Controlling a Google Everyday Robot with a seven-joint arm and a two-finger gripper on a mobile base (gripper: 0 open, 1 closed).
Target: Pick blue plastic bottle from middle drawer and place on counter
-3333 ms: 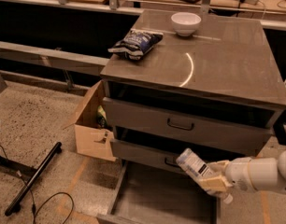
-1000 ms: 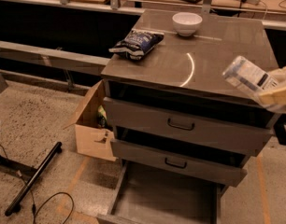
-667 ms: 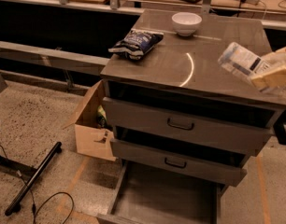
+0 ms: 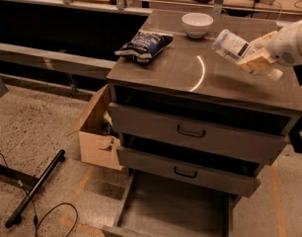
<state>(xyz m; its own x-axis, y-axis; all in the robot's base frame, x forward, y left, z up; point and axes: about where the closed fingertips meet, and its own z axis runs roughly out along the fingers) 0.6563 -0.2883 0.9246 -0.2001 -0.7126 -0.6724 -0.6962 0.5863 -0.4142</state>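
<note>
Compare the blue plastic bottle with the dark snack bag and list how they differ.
The blue plastic bottle is clear and pale with a light label; the snack bag is dark blue and crinkled. The bottle hangs tilted above the right side of the counter, clamped in the gripper there; the snack bag lies flat on the counter's far left part. Both look about the same length.

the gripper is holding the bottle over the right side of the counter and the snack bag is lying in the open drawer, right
Not quite: the snack bag lies on the counter, toward its left side, not in the open drawer. The camera view shows this. The rest holds: the gripper holds the bottle over the counter's right side.
</note>
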